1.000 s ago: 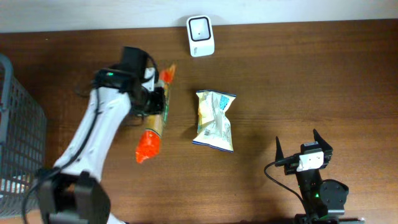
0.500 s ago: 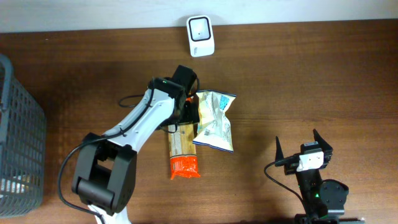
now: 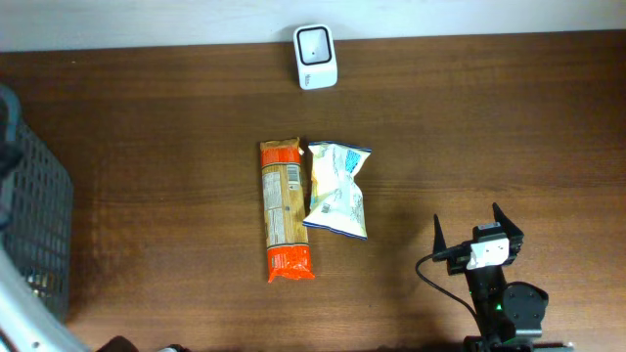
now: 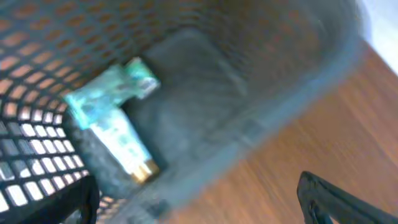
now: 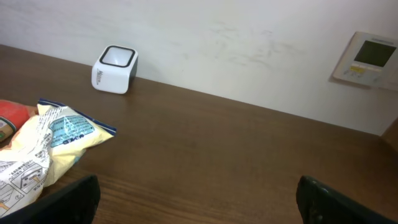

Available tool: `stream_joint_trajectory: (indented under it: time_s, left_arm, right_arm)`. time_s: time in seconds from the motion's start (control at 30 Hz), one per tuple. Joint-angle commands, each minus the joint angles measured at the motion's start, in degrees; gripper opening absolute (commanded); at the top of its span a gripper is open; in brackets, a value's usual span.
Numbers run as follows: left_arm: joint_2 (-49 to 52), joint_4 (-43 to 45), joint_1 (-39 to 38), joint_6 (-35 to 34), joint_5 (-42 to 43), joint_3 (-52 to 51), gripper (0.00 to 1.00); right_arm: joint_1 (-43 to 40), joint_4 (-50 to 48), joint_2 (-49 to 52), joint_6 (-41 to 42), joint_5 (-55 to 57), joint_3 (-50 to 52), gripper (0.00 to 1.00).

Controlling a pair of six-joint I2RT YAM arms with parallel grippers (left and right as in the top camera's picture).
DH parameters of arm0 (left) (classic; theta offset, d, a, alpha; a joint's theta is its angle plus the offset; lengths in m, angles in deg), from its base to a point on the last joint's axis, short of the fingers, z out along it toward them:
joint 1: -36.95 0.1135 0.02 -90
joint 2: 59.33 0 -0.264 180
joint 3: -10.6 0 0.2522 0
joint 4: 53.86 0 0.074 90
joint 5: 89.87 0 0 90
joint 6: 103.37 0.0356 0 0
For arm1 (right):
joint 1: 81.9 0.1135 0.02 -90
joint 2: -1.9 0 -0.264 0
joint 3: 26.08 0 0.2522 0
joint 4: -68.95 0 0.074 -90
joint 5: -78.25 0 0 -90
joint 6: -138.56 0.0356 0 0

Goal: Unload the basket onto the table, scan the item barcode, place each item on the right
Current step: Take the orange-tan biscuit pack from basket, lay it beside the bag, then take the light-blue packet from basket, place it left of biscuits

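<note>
We find the overhead view evenly and softly lit from above: the table point(image 3: 469, 127) reads sharp, and the snack bag point(image 3: 337, 191) casts only a short, faint shadow. The left wrist view is dimmer and heavily blurred, so the basket point(image 4: 292, 124) mesh and the tube point(image 4: 115, 121) smear. The right wrist view is bright and sharp, its white wall point(image 5: 249, 37) uniformly lit.

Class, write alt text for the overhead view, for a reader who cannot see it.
A long orange-ended packet and a crinkled yellow snack bag lie side by side in the middle of a dark wooden table. A white scanner sits at the far edge, a grey mesh basket at the left edge, and the right gripper rests open at lower right.
</note>
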Motion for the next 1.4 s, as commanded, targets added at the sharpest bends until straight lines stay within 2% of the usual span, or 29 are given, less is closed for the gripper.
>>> stream_joint_trajectory:
  time_s: [0.0, 0.07, 0.1, 0.2, 0.27, 0.3, 0.37, 0.43, 0.47, 0.53, 0.63, 0.7, 0.9, 0.93, 1.07, 1.1, 1.37]
  left_arm:
    - [0.4, 7.6, 8.9, 1.5, 2.7, -8.4, 1.0]
    - [0.4, 16.9, 12.9, 4.2, 2.6, -18.0, 1.0]
    - [0.6, 23.4, 15.3, 11.0, 2.1, -24.3, 1.0]
    - [0.7, 31.3, 18.9, 21.2, 1.1, -31.7, 1.0]
    - [0.7, 35.4, 21.5, 27.6, 1.1, -34.8, 0.99]
    - [0.7, 37.7, 22.6, 30.6, 1.1, -35.9, 0.93]
    - [1.1, 39.6, 23.5, 32.9, 1.1, -36.1, 0.89]
    - [3.5, 40.2, 23.8, 39.8, 1.0, -36.1, 0.84]
    - [5.6, 40.2, 23.8, 41.5, -1.1, -36.1, 0.79]
    - [8.5, 41.1, 24.0, 43.0, -2.6, -36.1, 0.88]
    - [12.8, 41.8, 24.1, 48.3, -2.6, -36.1, 0.89]
    - [14.9, 43.8, 24.5, 48.5, -2.6, -36.1, 0.91]
    - [22.1, 49.5, 25.4, 51.9, -2.6, -36.1, 0.86]
    - [22.3, 50.1, 25.4, 51.9, -2.6, -36.1, 0.79]
    - [22.4, 50.7, 25.3, 51.9, -2.6, -36.1, 0.1]
    - [22.4, 50.7, 25.2, 51.9, -2.6, -36.1, 0.02]
    - [11.5, 52.6, 18.4, 51.9, -2.5, -35.5, 0.0]
  right_arm:
    - [-0.4, 0.1, -0.4, 0.4, 0.5, 0.5, 0.99]
    - [-0.4, 0.1, -0.4, 0.4, 0.5, 0.5, 0.99]
    - [-0.4, 0.1, -0.4, 0.4, 0.5, 0.5, 0.99]
    - [-0.4, 0.1, -0.4, 0.4, 0.5, 0.5, 0.99]
    - [-0.4, 0.1, -0.4, 0.4, 0.5, 0.5, 0.99]
    - [-0.4, 0.1, -0.4, 0.4, 0.5, 0.5, 0.99]
    - [-0.4, 0.1, -0.4, 0.4, 0.5, 0.5, 0.99]
    - [-0.4, 0.1, -0.4, 0.4, 0.5, 0.5, 0.99]
    - [-0.4, 0.1, -0.4, 0.4, 0.5, 0.5, 0.99]
    - [-0.4, 0.1, -0.4, 0.4, 0.5, 0.5, 0.99]
    - [-0.4, 0.1, -0.4, 0.4, 0.5, 0.5, 0.99]
    - [-0.4, 0.1, -0.4, 0.4, 0.5, 0.5, 0.99]
    - [-0.4, 0.1, -0.4, 0.4, 0.5, 0.5, 0.99]
    - [-0.4, 0.1, -0.4, 0.4, 0.5, 0.5, 0.99]
    - [-0.4, 0.1, -0.4, 0.4, 0.5, 0.5, 0.99]
    - [-0.4, 0.1, -0.4, 0.4, 0.5, 0.5, 0.99]
    - [-0.4, 0.1, -0.4, 0.4, 0.5, 0.5, 0.99]
